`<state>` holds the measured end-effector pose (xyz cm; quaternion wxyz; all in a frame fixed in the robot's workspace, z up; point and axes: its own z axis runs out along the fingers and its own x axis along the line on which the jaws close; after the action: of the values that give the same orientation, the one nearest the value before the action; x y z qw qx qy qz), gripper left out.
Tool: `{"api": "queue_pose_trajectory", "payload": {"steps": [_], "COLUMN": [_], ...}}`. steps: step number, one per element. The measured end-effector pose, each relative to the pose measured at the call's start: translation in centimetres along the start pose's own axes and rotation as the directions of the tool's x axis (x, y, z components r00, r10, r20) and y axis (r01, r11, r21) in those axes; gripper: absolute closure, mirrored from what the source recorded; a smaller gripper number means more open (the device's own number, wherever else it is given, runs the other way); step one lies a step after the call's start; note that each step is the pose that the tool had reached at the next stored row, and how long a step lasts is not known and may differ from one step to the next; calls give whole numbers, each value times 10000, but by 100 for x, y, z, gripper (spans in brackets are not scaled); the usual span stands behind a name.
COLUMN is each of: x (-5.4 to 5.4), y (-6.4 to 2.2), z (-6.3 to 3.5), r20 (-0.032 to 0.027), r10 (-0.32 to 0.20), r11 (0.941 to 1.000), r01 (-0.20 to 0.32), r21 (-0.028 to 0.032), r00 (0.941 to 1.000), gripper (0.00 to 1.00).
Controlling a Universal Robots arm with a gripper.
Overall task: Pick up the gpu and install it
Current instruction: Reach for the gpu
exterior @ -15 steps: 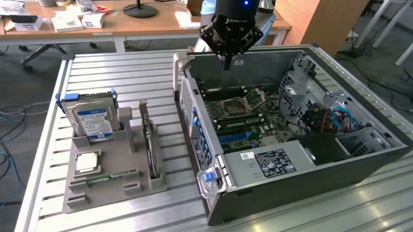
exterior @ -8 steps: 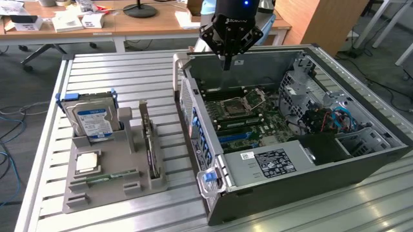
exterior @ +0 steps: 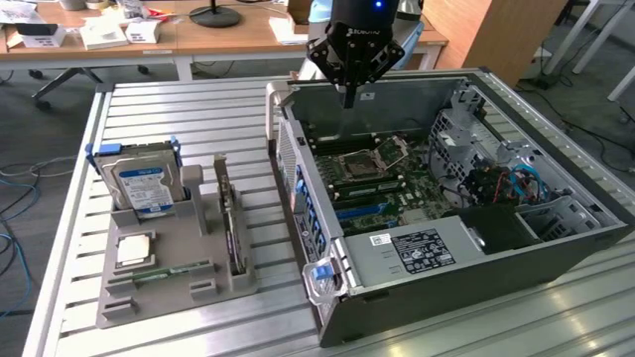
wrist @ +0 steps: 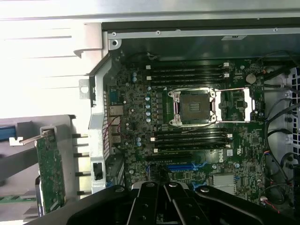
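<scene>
Exterior view: gripper [exterior: 347, 103], fingers pressed together, empty, hangs over open computer case [exterior: 466, 297], above motherboard [exterior: 382, 182]. Gpu [exterior: 230, 223] stands on edge in gray holder [exterior: 169, 297] on tabletop [exterior: 198, 111], at exterior view's left of case.

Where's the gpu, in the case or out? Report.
Out. The gpu stands on edge in the grey rack, beside the open case.

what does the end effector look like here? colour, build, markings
Black throughout. The gripper is a two-finger linkage type: wide body tapering through hinged bars to slim fingers. White lettering across the body, likely a Robotiq logo. A blue light glows on the wrist above. The wrist view shows glossy black links with round pivot pins.
</scene>
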<state>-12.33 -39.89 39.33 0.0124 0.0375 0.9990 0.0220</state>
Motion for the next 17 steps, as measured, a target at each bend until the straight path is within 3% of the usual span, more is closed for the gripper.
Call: {"api": "queue_pose_trajectory", "payload": {"steps": [8,17], "x": [227,622], "y": [-17,-35], "z": [-2,-3], "r20": [1,1], "r10": [-1,12], "r11": [10000,10000], "r01": [1,-12], "r21": [-2,-1], "r00": [10000,10000], "gripper": [89,89]}}
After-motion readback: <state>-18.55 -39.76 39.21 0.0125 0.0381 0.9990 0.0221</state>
